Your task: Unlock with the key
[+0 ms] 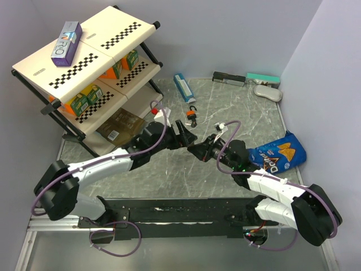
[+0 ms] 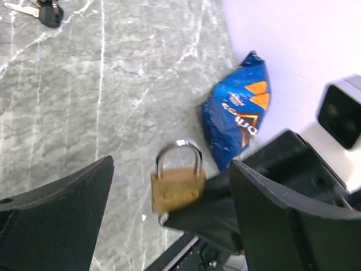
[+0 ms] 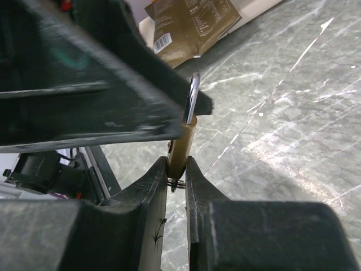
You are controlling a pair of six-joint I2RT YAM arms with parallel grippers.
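Marble table [image 2: 67, 101]: key [image 2: 48, 14] far from wide left jaws; right jaws clamp brass padlock [image 2: 177, 189].

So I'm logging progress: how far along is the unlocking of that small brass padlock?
Done: the right pincer has the brass padlock clamped above the table. In hand: the left pincer stands open around it, gripping nothing. Left: the key lies on the table, not picked up; the shackle looks closed.
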